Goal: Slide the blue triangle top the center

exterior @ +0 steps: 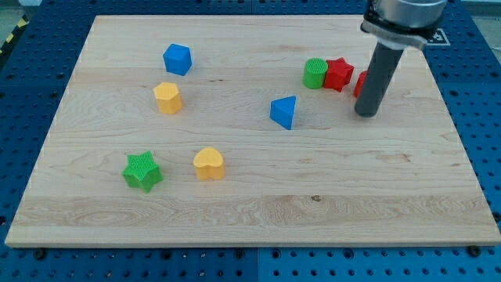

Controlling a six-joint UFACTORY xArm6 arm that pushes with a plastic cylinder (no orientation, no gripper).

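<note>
The blue triangle [284, 111] lies on the wooden board [258, 204], a little right of its middle. My tip [365, 114] is the lower end of a dark rod coming down from the view's top right. It stands about a hundred pixels to the right of the blue triangle, not touching it. A red block [360, 84] is partly hidden behind the rod.
A green cylinder [315, 73] and a red star [338, 74] sit touching each other just left of the rod. A blue cube-like block [178, 59] and a yellow block [167, 97] lie at upper left. A green star [142, 171] and a yellow heart [209, 164] lie at lower left.
</note>
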